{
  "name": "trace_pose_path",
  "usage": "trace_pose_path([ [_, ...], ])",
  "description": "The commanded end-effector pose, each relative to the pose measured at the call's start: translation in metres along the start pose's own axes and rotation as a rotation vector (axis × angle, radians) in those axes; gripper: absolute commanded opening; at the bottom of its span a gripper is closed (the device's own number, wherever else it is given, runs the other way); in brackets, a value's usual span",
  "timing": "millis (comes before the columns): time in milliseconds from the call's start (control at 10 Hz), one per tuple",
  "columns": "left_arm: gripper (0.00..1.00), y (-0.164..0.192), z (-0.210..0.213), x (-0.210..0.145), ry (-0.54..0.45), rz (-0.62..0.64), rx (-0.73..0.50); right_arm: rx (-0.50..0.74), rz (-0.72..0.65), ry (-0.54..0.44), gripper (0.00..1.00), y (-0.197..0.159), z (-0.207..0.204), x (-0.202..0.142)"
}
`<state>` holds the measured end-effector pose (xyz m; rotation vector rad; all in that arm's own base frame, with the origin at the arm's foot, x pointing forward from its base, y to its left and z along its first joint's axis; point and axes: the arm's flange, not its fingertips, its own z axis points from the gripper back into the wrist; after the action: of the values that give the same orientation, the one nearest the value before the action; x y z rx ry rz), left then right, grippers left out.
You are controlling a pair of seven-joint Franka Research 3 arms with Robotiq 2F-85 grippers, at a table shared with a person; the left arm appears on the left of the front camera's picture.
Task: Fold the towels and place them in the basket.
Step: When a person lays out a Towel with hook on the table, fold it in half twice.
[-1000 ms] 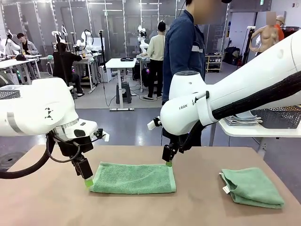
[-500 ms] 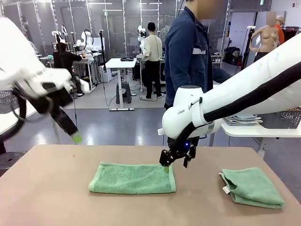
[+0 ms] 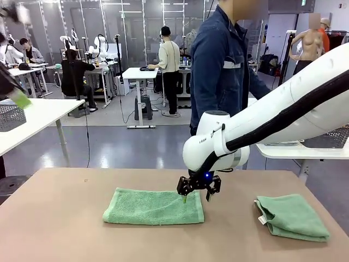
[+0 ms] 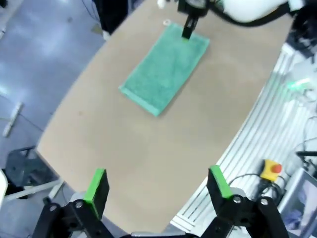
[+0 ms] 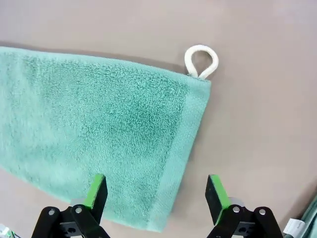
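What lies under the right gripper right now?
The open right gripper hangs over the end of the flat towel, near its white loop, on the table. Whatever lies under the towel is covered.

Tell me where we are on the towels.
Done: the right towel lies folded compact; the middle towel looks folded into a long strip. In hand: nothing gripped; the right gripper hovers open over that strip's right end, the left gripper is open, high above the table. Left: the strip's remaining fold, then stowing both, since both lie on the table.
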<state>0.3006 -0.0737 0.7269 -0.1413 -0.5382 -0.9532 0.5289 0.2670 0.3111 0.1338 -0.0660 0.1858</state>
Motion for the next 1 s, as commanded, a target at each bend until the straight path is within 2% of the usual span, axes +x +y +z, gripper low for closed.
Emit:
trace_pose_path([
  [0, 1.00, 0.024, 0.031, -0.019, -0.016, -0.027, -0.012, -0.027, -0.046, -0.016, 1.00, 0.002, -0.009, -0.004],
  [200, 1.00, 0.037, 0.058, -0.040, -0.084, -0.008, -0.020, -0.047, -0.072, -0.004, 1.00, 0.003, -0.013, -0.006],
  [600, 1.00, 0.041, 0.082, -0.063, -0.163, 0.003, -0.038, -0.056, -0.118, 0.019, 1.00, 0.006, -0.024, 0.002],
  [700, 1.00, 0.043, 0.081, -0.065, -0.179, 0.058, -0.038, -0.059, -0.123, 0.024, 1.00, 0.006, -0.026, 0.003],
  [900, 1.00, 0.044, 0.078, -0.058, -0.139, 0.027, -0.006, -0.054, -0.127, 0.021, 1.00, 0.006, -0.027, 0.003],
])
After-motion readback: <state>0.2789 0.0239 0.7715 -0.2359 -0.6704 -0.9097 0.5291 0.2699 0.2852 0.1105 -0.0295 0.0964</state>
